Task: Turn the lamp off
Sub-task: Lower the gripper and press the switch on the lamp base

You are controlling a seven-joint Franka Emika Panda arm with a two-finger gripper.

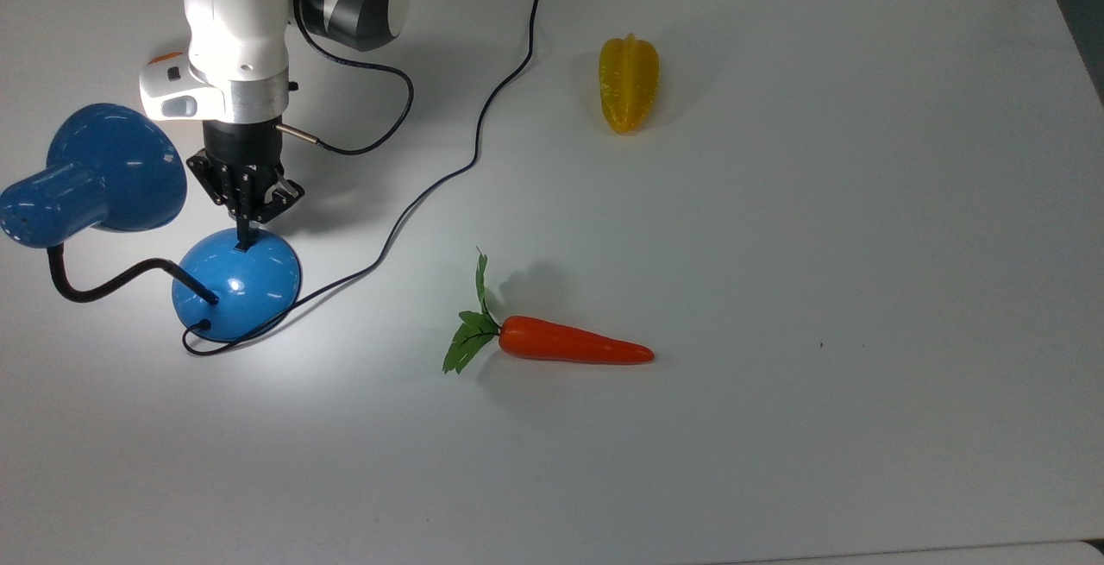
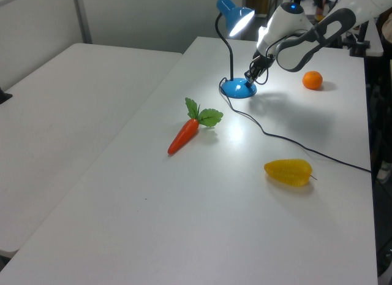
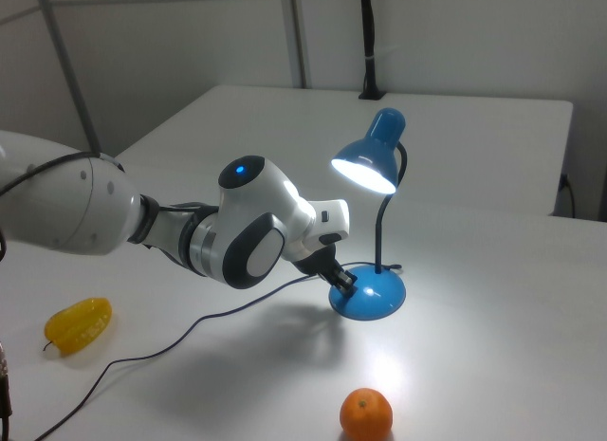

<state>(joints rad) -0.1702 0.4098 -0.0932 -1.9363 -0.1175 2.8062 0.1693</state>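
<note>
Where the lit lamp (image 1: 235, 285) glares on the white table (image 1: 776, 246), pincer (image 1: 246, 241) narrowed at its base; grey walls behind

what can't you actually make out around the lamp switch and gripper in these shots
- Switch on the lamp base: in the top view the gripper tip covers it; too small in the left view.
- Whether the tip presses the base or just meets it: too small in the right view.
- Orange: in the top view the arm hides all but a sliver.
- Cord: its far end runs off the top view's upper edge.
</note>
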